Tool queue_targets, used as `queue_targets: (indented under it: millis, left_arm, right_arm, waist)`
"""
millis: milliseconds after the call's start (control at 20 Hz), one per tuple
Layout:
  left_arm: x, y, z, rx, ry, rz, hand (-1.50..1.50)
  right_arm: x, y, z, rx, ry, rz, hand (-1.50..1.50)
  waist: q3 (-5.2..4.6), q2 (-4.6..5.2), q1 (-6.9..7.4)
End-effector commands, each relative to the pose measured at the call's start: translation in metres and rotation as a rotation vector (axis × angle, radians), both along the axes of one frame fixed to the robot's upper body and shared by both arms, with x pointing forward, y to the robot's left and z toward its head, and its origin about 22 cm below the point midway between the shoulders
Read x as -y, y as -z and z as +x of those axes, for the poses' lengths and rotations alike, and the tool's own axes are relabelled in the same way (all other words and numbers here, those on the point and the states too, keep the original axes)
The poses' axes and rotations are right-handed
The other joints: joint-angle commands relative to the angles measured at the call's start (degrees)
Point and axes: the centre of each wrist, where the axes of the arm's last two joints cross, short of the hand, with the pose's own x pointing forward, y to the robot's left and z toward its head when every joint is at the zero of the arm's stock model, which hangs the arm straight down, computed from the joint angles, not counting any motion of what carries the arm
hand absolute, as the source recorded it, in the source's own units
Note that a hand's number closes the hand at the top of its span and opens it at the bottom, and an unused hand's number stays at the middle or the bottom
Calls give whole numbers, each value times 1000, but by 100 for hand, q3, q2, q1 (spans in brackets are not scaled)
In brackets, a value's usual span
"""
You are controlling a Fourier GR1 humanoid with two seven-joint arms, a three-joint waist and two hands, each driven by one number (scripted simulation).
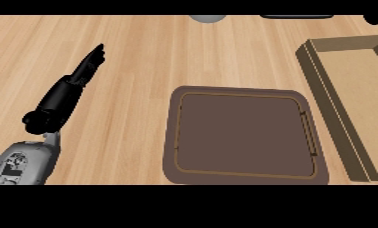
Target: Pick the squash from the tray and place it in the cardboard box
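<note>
One tray [246, 135], one box [347, 102], no squash in view — couldn't tell where it was. Left hand [70, 89] lay over the counter [148, 52] left of the tray, fingers straight, holding nothing. Right hand out of view.

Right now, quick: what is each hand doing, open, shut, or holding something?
Left hand: open, fingers straight, holding nothing, above the counter left of the tray.
Right hand: not in view, so it cannot be told.
</note>
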Motion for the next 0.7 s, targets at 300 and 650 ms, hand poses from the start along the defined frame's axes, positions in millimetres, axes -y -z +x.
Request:
queue_targets:
  millis: [300,650]
  left_arm:
    - [-12,12,-12,-1,-7,14,0]
    - [10,4,2,-3,-21,6,0]
  right_arm:
    - [90,41,-34,-364,8,229,150]
    - [131,51,-56,-546,3,357,150]
  waist:
    - [1,-6,1]
    - [2,13,18]
